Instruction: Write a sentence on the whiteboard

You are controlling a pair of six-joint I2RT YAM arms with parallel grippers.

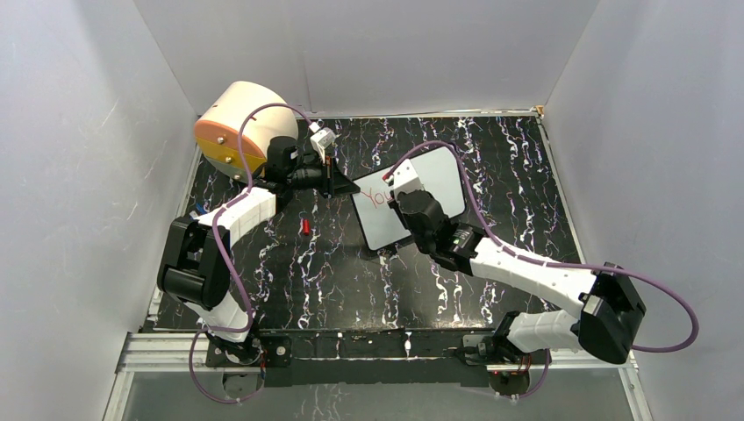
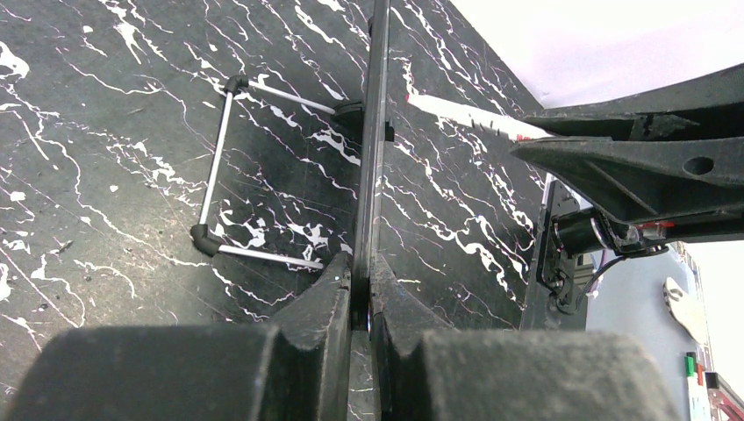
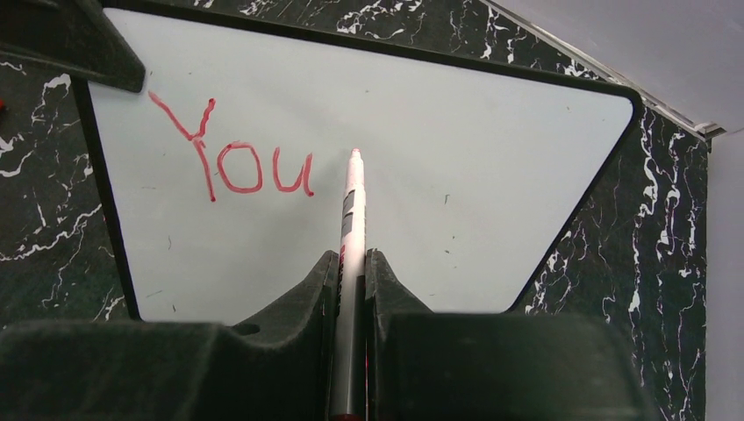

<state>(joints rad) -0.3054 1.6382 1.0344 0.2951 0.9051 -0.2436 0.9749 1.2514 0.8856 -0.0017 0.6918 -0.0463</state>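
The whiteboard (image 3: 456, 140) sits slantwise in the middle of the table (image 1: 351, 289), a black top veined with white. Pale grey walls shut it in: the left wall (image 1: 79, 193), the back wall (image 1: 377, 53) and the right wall (image 1: 667, 140).

Well out to the left of the left gripper (image 2: 361, 288), in the far corner, stands a beige drum (image 1: 250, 107) with an orange face. That gripper's fingers are pressed together on the board's thin dark rim, seen edge-on from the left wrist. Left of the fingers, a wire stand (image 2: 215, 167) reaches from the rim onto the table. Nearer the arm's base than the gripper, a small red piece (image 1: 304, 226) lies by itself.

Ahead and left of the right gripper (image 3: 351, 263), the sentence (image 3: 232, 162) reads "You" in red. This gripper is clamped on a white marker (image 3: 353, 206), whose red tip points at the board just right of the "u". Whether it touches I cannot tell.

Ahead and right of the tip, the board is plain white up to its rounded corner. Past the rim, open marble runs to the right wall. Back toward both bases, open tabletop reaches a metal rail (image 1: 175, 348).
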